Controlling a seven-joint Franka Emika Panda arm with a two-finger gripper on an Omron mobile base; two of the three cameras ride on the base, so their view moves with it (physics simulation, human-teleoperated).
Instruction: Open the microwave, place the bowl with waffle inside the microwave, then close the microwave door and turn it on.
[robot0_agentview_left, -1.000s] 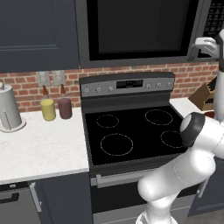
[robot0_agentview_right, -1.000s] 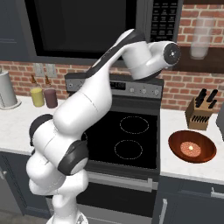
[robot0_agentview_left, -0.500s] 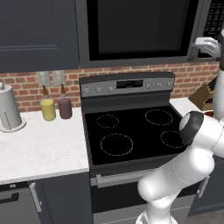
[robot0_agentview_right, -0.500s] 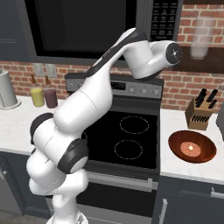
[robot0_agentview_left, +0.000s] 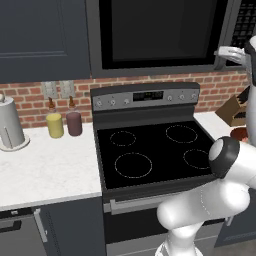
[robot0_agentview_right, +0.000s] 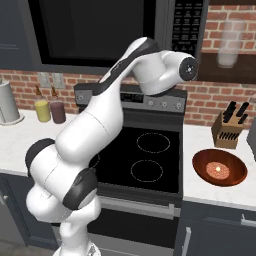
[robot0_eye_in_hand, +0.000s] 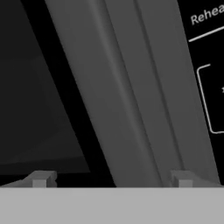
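The claw (robot0_eye_in_hand: 112, 179) stands wide open and holds nothing, its tips at the bottom of the hand view, close before the grey strip of the microwave door (robot0_eye_in_hand: 131, 96), between black window and button panel. The microwave (robot0_agentview_right: 110, 30) fills the top of the right base view, shut. At lower right there, the bowl (robot0_agentview_right: 220, 167) with the waffle (robot0_agentview_right: 218, 170) sits on the tabletop (robot0_agentview_right: 210, 197)

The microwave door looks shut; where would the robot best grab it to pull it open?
Probably the upright grey handle bar at the right edge of the microwave door, beside the button panel. Come straight at its front: the open gripper straddles the bar, one finger each side.
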